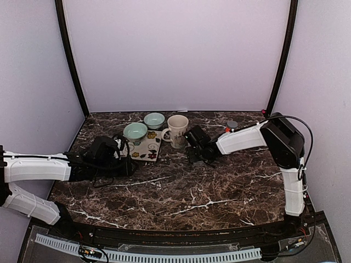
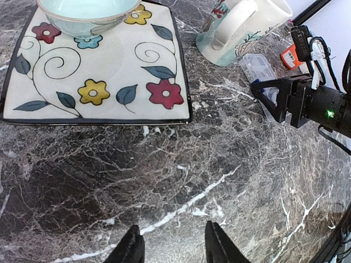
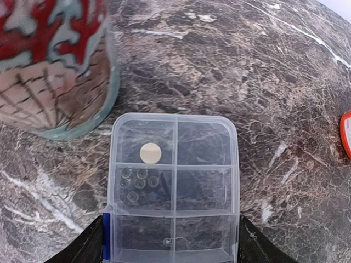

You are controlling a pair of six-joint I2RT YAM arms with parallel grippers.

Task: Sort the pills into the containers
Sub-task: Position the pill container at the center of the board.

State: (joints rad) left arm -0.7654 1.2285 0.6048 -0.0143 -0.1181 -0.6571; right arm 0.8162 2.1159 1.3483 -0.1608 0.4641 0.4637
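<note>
A clear six-compartment pill box [image 3: 175, 186] lies on the marble beside the mug [image 3: 55, 66]. One round beige pill [image 3: 150, 153] sits in its far left cell, and several small clear beads [image 3: 137, 179] in the middle left cell. My right gripper [image 3: 171, 246] is shut on the box's near end, a finger pressed on each side. My left gripper [image 2: 174, 241] hangs open over bare marble with nothing between its fingers, just in front of the flowered plate [image 2: 98, 71]. A pale green bowl [image 2: 88, 13] stands on that plate.
A second green bowl [image 1: 154, 119] stands behind the plate [image 1: 148, 150], left of the mug [image 1: 177, 130]. An orange object [image 2: 289, 56] lies on the table past the right gripper [image 2: 296, 101]. Purple walls enclose the back and both sides.
</note>
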